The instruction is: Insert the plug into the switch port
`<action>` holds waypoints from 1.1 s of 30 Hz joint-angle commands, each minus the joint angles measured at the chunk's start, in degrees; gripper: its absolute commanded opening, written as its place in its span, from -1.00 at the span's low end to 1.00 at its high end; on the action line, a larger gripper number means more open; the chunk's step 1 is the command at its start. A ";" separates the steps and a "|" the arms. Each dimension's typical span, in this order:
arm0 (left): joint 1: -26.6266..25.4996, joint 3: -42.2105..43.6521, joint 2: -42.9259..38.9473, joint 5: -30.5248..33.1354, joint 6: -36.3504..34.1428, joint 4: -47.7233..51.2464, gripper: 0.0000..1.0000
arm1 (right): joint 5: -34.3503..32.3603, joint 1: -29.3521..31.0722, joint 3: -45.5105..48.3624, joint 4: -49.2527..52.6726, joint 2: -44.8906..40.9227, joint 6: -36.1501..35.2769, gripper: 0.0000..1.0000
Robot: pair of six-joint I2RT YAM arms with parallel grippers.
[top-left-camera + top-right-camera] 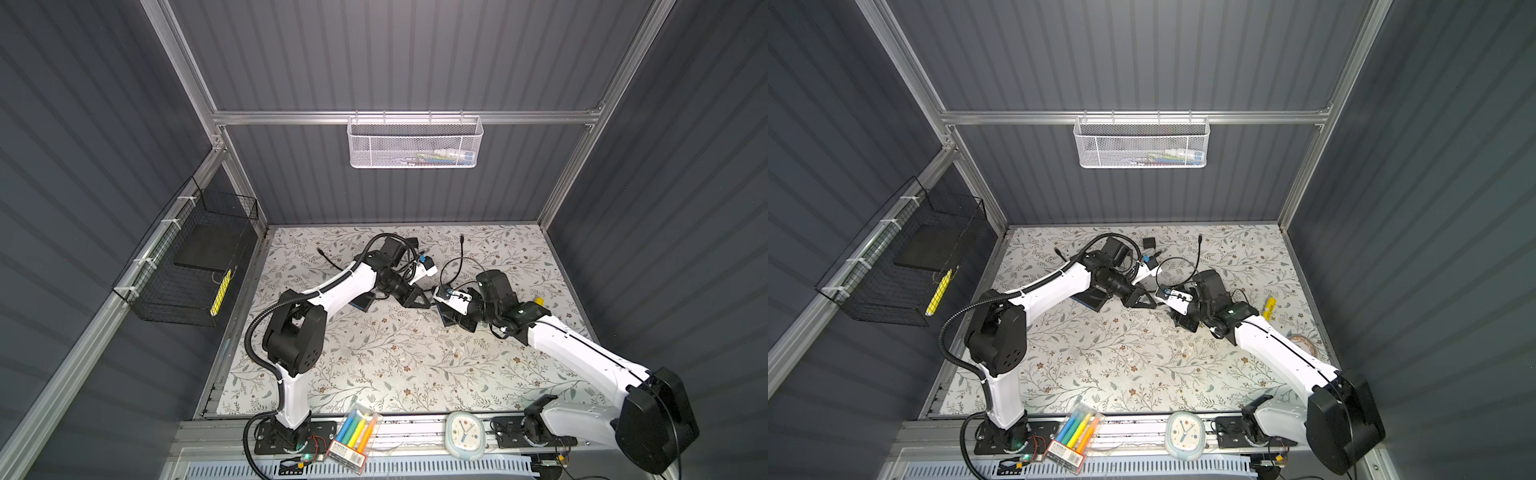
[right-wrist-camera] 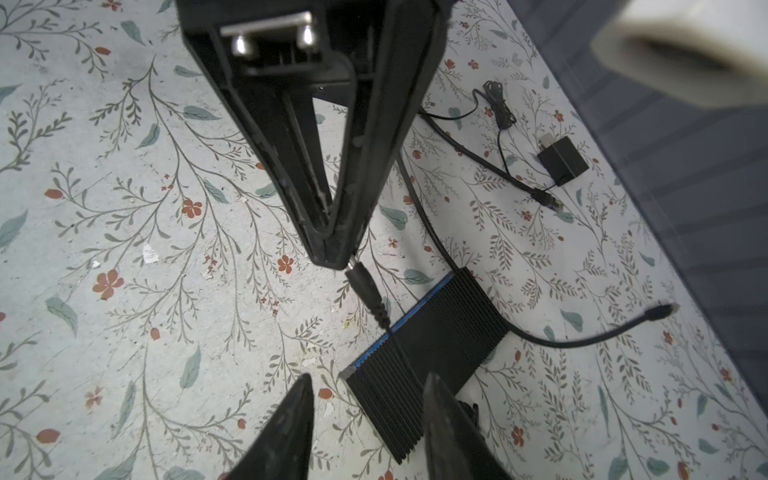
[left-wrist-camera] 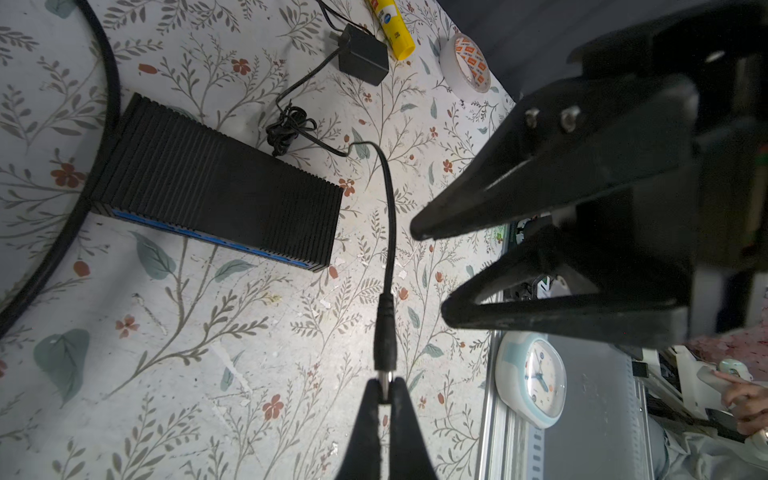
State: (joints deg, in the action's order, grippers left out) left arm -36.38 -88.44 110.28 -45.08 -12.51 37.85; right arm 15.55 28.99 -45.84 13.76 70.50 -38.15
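My left gripper [image 3: 385, 388] pinches the plug [image 3: 384, 328] by its metal tip above the middle of the table [image 3: 249, 353], near the switch [image 3: 216, 187], so I judge my right gripper [image 2: 369, 380], jaws apart and empty, should close squarely on the black sleeve before the left lets go.

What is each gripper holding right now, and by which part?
Left gripper pinches the plug by its metal tip, with the cable trailing away. Right gripper is open and holds nothing.
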 commanded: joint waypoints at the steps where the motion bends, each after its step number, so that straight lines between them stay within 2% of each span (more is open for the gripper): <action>1: 0.08 -0.99 -0.13 -2.04 -2.15 3.26 -1.00 | -0.73 1.34 -1.44 -3.55 0.77 -2.15 -0.17; 12: 0.08 -0.69 -0.56 -3.47 -2.43 4.08 -1.00 | -1.12 3.21 -2.58 -4.92 4.27 -3.69 -0.32; 19: 0.08 -0.59 -0.68 -3.68 -2.86 4.52 -1.00 | -2.19 4.12 -2.76 -5.72 4.85 -3.23 -0.59; 25: 0.17 -0.33 -0.68 -3.63 -3.05 4.18 -0.96 | -1.49 4.74 -3.37 -3.87 4.87 -2.81 -0.93; 28: 0.39 -0.20 -1.05 -2.92 -2.64 3.35 -0.82 | -1.91 4.77 -3.07 -3.41 4.59 -1.99 -1.00; 31: 1.40 1.51 -2.92 -0.15 0.03 -0.82 -0.47 | -3.79 4.85 -1.90 -3.89 3.31 0.71 -1.00; 33: 2.73 4.09 -5.28 2.85 3.45 -6.44 -0.30 | -6.12 4.82 -0.99 -3.03 2.30 3.46 -1.00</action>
State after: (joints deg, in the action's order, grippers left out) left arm -35.27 -87.00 109.43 -45.80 -12.62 37.04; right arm 12.29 33.58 -47.05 10.70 74.72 -39.03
